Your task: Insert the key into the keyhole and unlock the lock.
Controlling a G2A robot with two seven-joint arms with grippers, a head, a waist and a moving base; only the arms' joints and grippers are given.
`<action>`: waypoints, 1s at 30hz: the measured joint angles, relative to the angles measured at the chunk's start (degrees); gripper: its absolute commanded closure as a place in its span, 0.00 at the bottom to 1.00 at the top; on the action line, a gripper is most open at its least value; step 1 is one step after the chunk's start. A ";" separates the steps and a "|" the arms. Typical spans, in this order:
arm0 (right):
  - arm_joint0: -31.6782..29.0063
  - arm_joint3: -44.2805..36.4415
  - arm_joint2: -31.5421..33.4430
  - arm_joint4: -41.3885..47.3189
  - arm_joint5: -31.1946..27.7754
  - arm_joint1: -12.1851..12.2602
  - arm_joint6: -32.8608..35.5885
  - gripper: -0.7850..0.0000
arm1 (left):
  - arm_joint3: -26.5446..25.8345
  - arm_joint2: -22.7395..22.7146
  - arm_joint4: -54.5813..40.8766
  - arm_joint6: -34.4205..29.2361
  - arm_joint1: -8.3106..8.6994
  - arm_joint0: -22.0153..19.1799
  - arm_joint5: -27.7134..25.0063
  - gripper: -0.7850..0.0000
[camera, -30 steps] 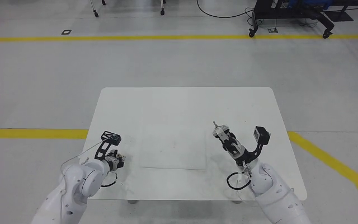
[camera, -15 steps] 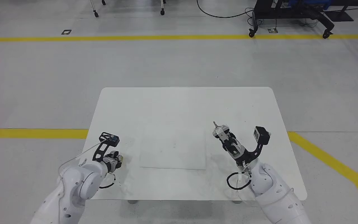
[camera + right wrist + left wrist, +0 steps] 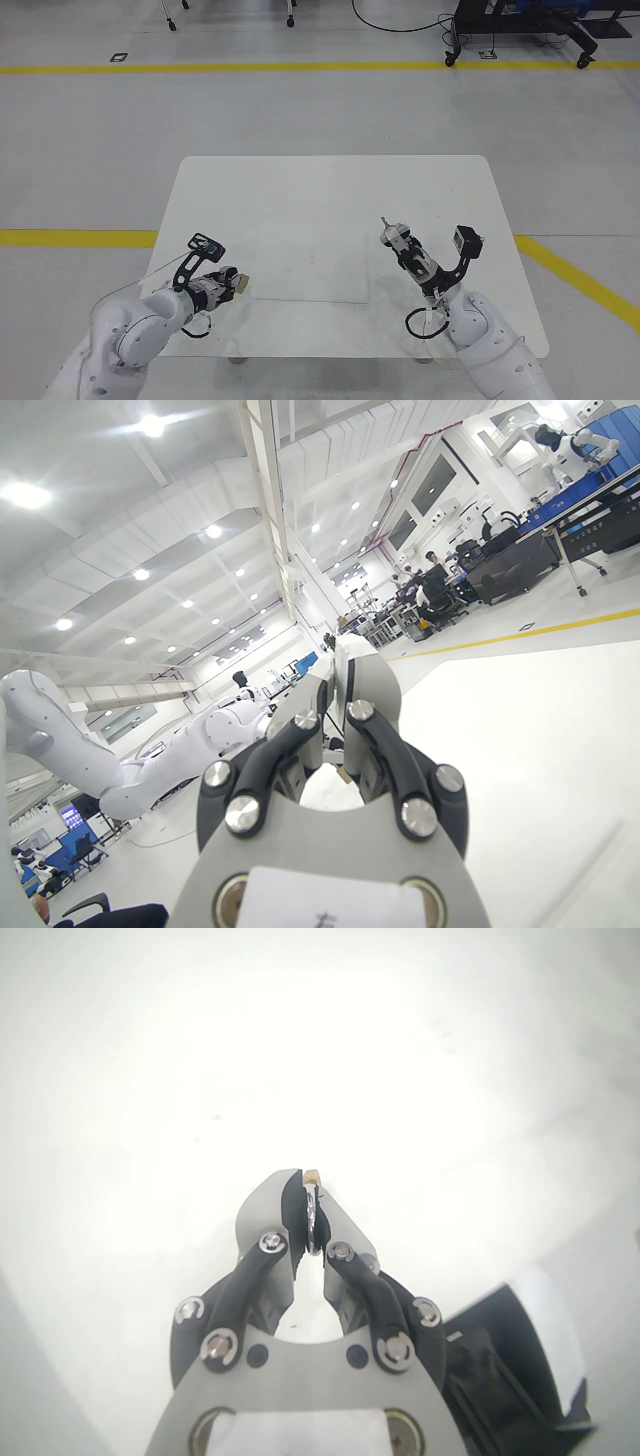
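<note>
My left gripper (image 3: 232, 284) is over the table's near left part, shut on a padlock. The lock's brass body (image 3: 241, 284) pokes out past the fingertips. In the left wrist view the silver shackle (image 3: 311, 1220) is pinched between the black pads, with a bit of brass body (image 3: 313, 1174) at the tip of the left gripper (image 3: 310, 1180). My right gripper (image 3: 391, 236) is held above the table's right half, shut on the key, whose thin blade (image 3: 383, 221) sticks out away from me. In the right wrist view the right gripper (image 3: 334, 657) is pressed tight and hides the key.
The white table (image 3: 330, 190) carries a flat, faint rectangular sheet (image 3: 310, 285) near its front edge, between the two arms. The wide gap between the grippers is free. Yellow floor lines (image 3: 300, 68) run beyond the table.
My left gripper has swung to the right toward the table's middle, and the brass lock now shows at its tip. The right arm has stayed still.
</note>
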 measured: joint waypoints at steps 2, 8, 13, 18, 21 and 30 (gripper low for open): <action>0.00 0.00 0.00 0.00 0.00 0.00 0.00 1.00 | -0.42 -1.99 -8.58 -1.10 0.39 1.11 -7.15 1.00; 0.00 0.00 0.00 0.00 0.00 0.00 0.00 1.00 | 0.79 -2.57 -33.21 -11.04 1.61 0.58 -21.73 1.00; 0.00 0.00 0.00 0.00 0.00 0.00 0.00 1.00 | -1.69 -0.74 -43.88 -14.68 2.30 0.55 -22.52 1.00; 0.00 0.00 0.00 0.00 0.00 0.00 0.00 1.00 | -1.57 -0.80 -41.18 -14.58 2.28 0.55 -22.51 1.00; 0.00 0.00 0.00 0.00 0.00 0.00 0.00 1.00 | -1.54 -1.43 -37.74 -11.16 2.16 0.50 -19.87 1.00; 1.61 -1.31 -1.87 -0.57 6.17 -0.81 5.49 1.00 | 6.01 4.56 -42.36 1.25 0.66 -5.80 -15.13 1.00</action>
